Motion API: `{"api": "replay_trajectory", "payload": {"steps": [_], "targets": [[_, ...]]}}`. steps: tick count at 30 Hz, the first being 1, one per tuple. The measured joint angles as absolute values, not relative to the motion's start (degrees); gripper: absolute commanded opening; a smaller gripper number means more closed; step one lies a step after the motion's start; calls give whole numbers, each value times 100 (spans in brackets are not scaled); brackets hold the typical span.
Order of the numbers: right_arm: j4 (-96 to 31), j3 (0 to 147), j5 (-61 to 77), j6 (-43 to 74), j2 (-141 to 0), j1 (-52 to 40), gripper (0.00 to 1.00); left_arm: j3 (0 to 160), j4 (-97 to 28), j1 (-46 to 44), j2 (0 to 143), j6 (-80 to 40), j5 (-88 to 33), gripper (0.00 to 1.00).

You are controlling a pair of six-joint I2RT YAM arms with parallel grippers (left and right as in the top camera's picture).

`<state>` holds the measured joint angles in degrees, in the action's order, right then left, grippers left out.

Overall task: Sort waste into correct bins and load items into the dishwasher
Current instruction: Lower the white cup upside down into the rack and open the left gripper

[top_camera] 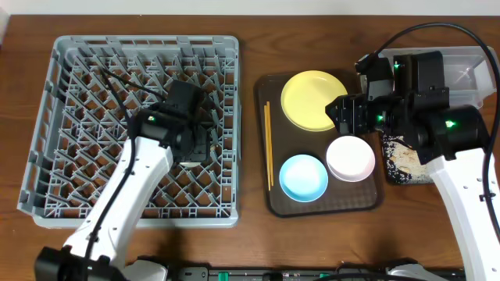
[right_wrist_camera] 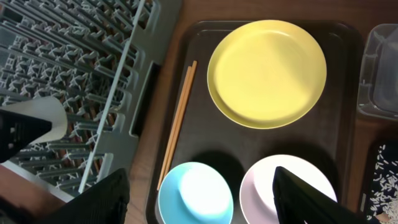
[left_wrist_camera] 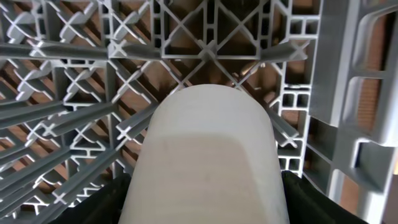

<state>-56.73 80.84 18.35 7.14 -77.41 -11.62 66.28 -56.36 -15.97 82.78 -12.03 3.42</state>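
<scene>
Grey plastic lattice dish rack point(top_camera: 78, 78) fills the left of the overhead frame; near its right side the left gripper point(top_camera: 195, 147) grips the small white cup point(left_wrist_camera: 208, 155). Seat it upright between pegs before releasing. The right gripper point(right_wrist_camera: 202, 199) hangs wide, empty

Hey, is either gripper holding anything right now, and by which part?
The left gripper holds the small white cup by its sides; the right gripper is open and empty.
</scene>
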Motion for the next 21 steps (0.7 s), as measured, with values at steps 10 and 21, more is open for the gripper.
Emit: {"api": "replay_trajectory", "payload": {"steps": [10,21], "targets": [[-5673,8084,1835,714,-7741,-1162,72,6624,-5636,-1599,8377,-1201,342,74],[-5675,8084,1835,714,-7741,-1162,72,6624,-5636,-1597,8377,-1223,344,81]]}}
